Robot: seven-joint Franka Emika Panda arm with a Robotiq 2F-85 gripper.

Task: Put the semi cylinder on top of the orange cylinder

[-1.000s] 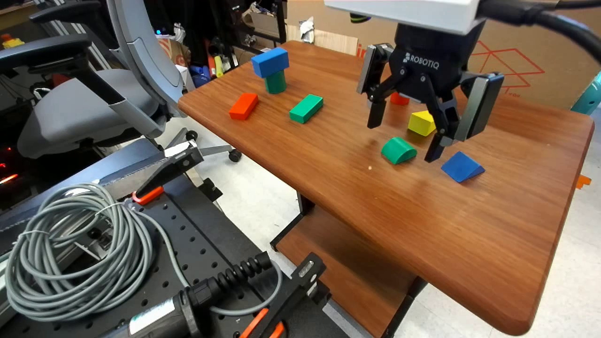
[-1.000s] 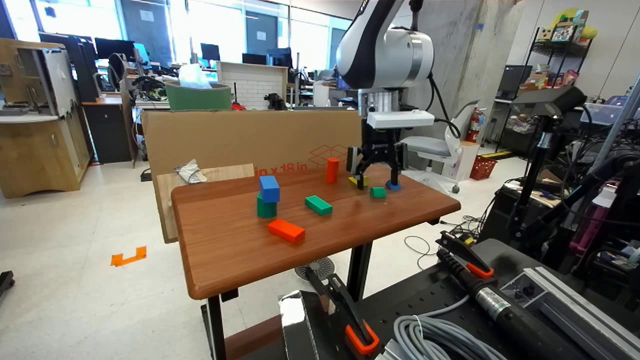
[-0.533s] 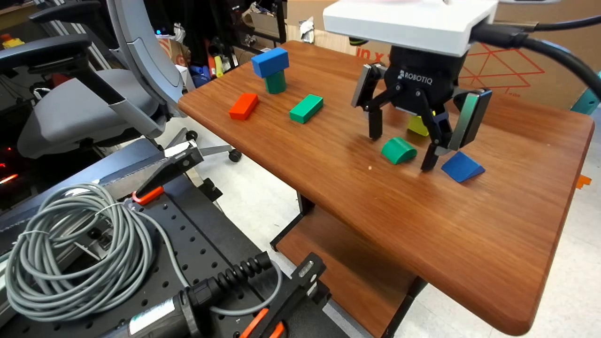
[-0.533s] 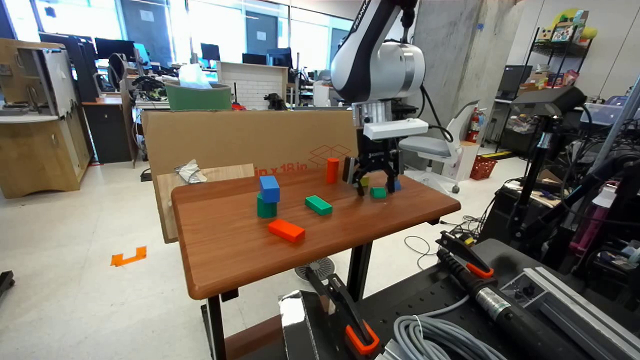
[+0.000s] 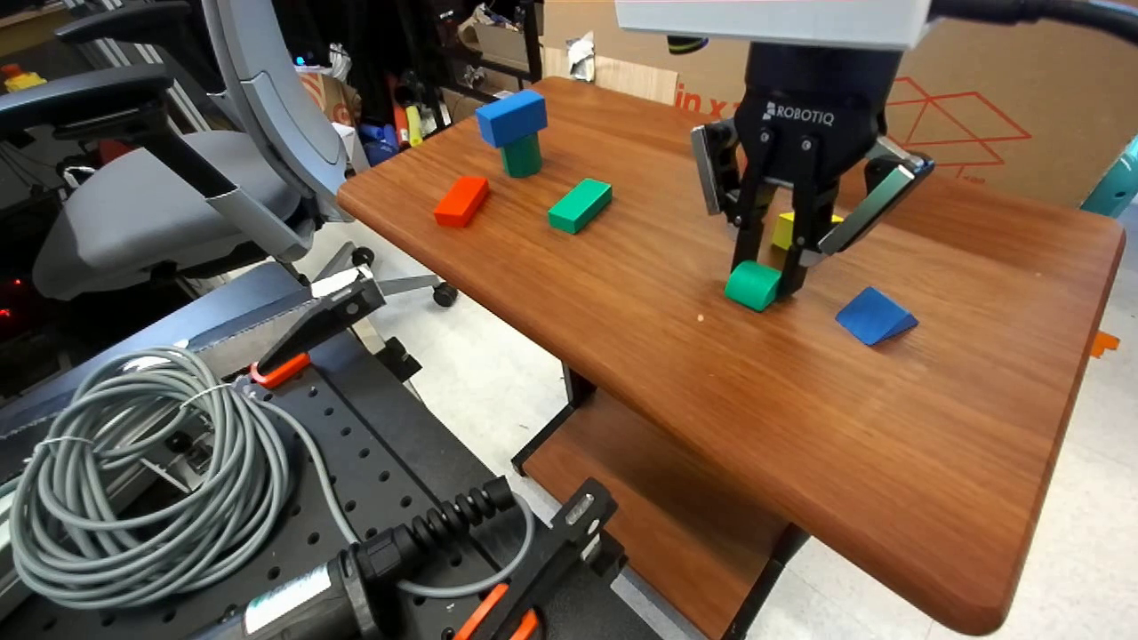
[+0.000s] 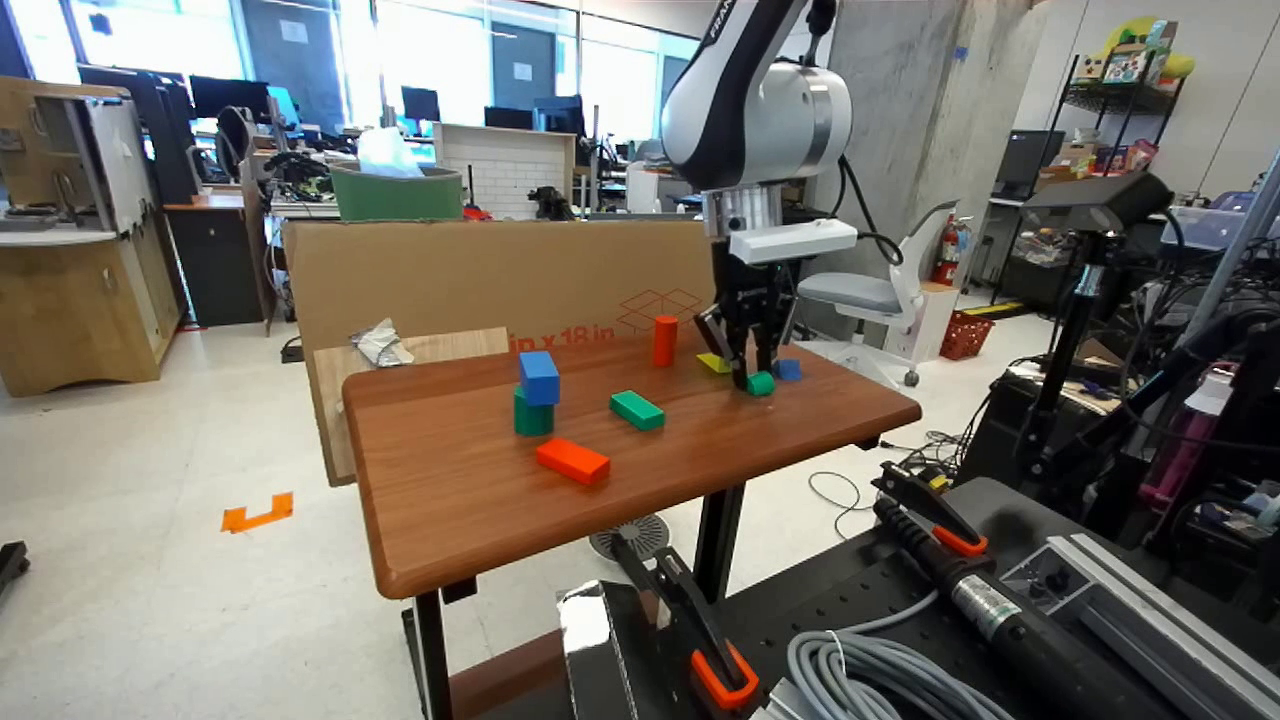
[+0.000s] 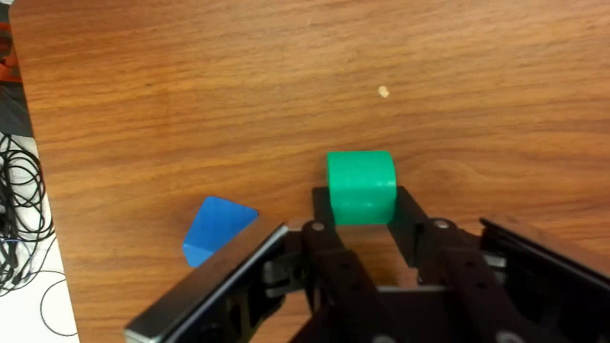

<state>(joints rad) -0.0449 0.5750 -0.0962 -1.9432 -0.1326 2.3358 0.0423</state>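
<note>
The semi cylinder [image 7: 362, 188], a small bright-green block with a curved face, sits between the fingertips of my gripper [image 5: 766, 277]. In the wrist view dark fingers [image 7: 412, 216] are at both of its ends, and I am still closing on it. It is low at the tabletop in both exterior views; whether it touches the wood I cannot tell. The orange cylinder [image 6: 665, 341] stands upright toward the back of the table in an exterior view, apart from my gripper. My gripper covers nearly all of it from the opposite camera, and the wrist view does not include it.
Close by are a blue wedge [image 5: 876, 316] and a yellow block [image 6: 714, 363]. Farther along the table [image 5: 676, 373] lie a flat teal-green block [image 5: 580, 205] and a low orange-red block [image 5: 462, 201]. A blue block [image 6: 540, 378] rests on a green cylinder [image 6: 533, 415].
My gripper stood open above the semi cylinder, came down around it and is closing on it. The semi cylinder has turned a little between the fingers. The other blocks have stayed in place.
</note>
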